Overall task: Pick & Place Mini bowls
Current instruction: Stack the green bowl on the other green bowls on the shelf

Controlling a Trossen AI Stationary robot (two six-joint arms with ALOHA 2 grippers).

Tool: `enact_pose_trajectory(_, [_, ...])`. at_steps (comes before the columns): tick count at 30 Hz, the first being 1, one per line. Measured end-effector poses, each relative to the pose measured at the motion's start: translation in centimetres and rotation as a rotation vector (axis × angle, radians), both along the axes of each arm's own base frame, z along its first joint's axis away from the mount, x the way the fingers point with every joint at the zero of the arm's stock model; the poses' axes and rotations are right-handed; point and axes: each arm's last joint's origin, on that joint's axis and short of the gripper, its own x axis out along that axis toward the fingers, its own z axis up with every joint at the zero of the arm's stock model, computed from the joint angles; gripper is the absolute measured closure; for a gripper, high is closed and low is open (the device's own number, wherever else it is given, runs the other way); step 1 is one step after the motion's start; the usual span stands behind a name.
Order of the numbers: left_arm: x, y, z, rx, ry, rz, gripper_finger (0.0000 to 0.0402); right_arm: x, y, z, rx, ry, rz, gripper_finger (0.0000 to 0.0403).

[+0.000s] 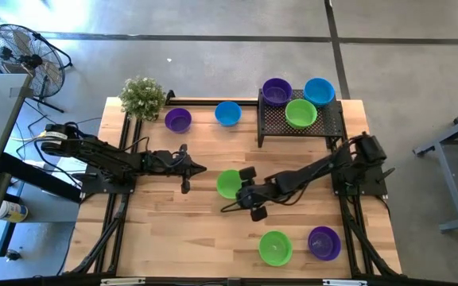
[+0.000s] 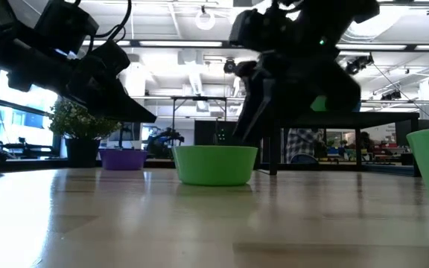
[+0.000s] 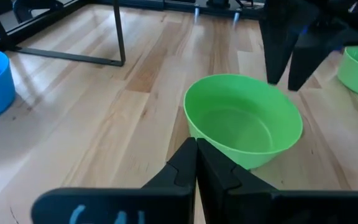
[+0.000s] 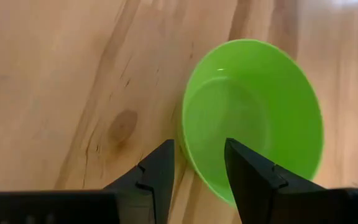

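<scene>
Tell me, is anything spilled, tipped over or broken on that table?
Nothing stands out. Every mini bowl, like the green bowl by the right gripper, sits upright, and three rest in the black mesh tray. No spills or damage show.

Both arms were dark, near black, built of slim jointed segments with black cables looping along them, and each stood on a black metal frame base. The left gripper [image 3: 196, 163] ended in two matte black fingers tapering to blunt tips, with a black block just behind them bearing pale blue handwritten marks. The right gripper [image 4: 199, 163] had two broader black fingers with stepped inner edges ahead of a flat black body
</scene>
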Motion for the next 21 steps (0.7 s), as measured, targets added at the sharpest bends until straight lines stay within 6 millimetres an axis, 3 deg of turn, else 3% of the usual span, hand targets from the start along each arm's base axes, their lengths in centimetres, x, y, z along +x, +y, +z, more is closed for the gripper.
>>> enact_pose_trajectory(7, [0.0, 0.0, 0.0, 0.0, 0.0, -0.001, 0.0401, 0.9, -0.4, -1.3, -0.028, 0.043, 0.02, 0.0286])
enact_pose_trajectory(16, [0.0, 0.0, 0.0, -0.001, 0.001, -0.001, 0.0401, 1.1, -1.5, -1.7, 0.01, 0.071, 0.039, 0.0387])
enact_pose_trajectory(21, [0.0, 0.0, -0.1, -0.001, 0.01, -0.001, 0.0401, 1.0, -1.5, -1.3, -0.008, 0.072, 0.06, 0.0393])
